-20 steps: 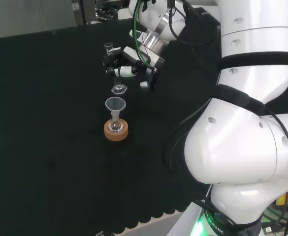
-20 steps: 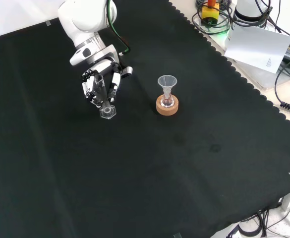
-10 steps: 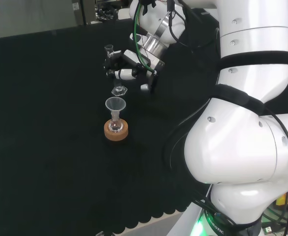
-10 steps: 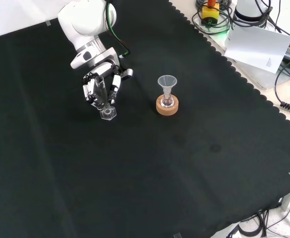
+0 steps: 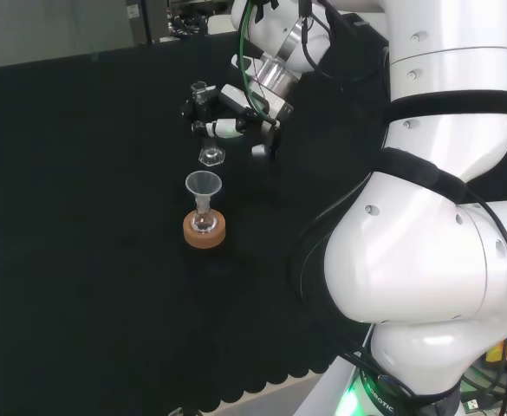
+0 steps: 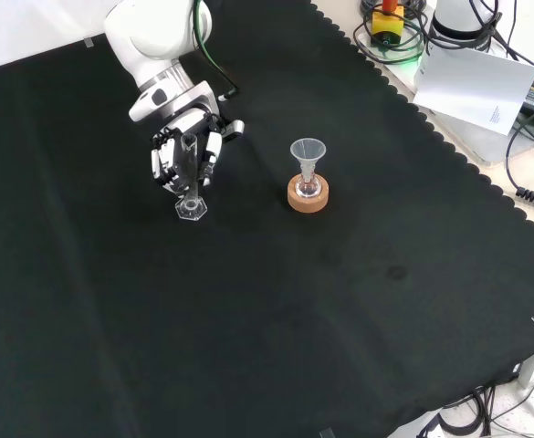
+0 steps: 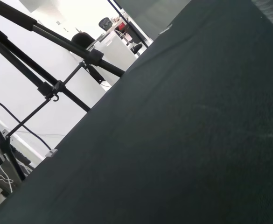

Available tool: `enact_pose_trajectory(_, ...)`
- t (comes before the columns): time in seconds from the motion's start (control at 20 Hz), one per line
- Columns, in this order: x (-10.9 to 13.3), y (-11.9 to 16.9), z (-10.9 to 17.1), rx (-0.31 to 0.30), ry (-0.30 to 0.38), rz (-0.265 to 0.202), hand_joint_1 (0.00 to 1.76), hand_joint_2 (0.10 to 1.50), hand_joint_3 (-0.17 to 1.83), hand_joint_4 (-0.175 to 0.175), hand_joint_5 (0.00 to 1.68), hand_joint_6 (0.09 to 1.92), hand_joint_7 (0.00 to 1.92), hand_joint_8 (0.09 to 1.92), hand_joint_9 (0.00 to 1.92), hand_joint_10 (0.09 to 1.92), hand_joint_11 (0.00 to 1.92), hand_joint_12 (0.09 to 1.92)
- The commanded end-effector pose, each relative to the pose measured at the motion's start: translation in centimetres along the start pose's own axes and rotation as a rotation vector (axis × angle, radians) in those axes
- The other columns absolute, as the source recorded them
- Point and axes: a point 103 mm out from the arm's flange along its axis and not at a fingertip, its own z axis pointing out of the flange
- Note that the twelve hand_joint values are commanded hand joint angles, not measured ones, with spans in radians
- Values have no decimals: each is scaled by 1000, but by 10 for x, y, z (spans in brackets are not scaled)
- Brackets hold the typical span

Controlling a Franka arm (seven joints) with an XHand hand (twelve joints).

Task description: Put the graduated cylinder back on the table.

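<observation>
Front view: the graduated cylinder (image 6: 191,178), a slim clear tube on a hexagonal foot, stands close to upright with its upper part inside the hand (image 6: 183,151), whose fingers are curled round the tube. Over the last second the tube has swung from a clear tilt toward vertical, and its foot has shifted slightly to the left in this view; the foot now lies at or just above the black cloth (image 6: 358,301), though contact cannot be confirmed from these views. The head view shows the same: the tube (image 5: 204,121) passes through the hand (image 5: 223,117), with its foot near the cloth. The righting of the tube suggests that placement is nearly done; what probably remains is to settle the foot flat and then open the fingers. To the right in the front view, near but apart from the tube, a cork ring (image 6: 308,193) carries a small flask with a clear funnel (image 6: 308,151) in its neck. A narrow tube on a small foot may tip if released while still leaning.
</observation>
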Motion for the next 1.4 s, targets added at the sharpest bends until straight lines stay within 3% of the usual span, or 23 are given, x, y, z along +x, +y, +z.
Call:
enact_pose_trajectory(0.05, 0, -5, -5, 7, 7, 13, 1049, 1048, -175, -36, 705, 707, 685, 583, 1099, 87, 746, 1127)
enact_pose_trajectory(0.45, 1, -5, -18, -18, -2, 47, 1003, 1018, -175, -46, 546, 630, 582, 593, 1002, 87, 608, 1218)
enact_pose_trajectory(0.7, 1, -2, -35, -29, -33, 84, 960, 990, -175, -63, 390, 434, 385, 638, 842, 87, 431, 1295)
enact_pose_trajectory(1.15, 18, -16, -84, -74, -166, 162, 934, 981, -175, -68, 383, 275, 298, 661, 766, 87, 342, 1329)
enact_pose_trajectory(1.4, 46, -31, -122, -96, -269, 197, 926, 980, -175, -69, 379, 213, 260, 669, 730, 87, 298, 1349)
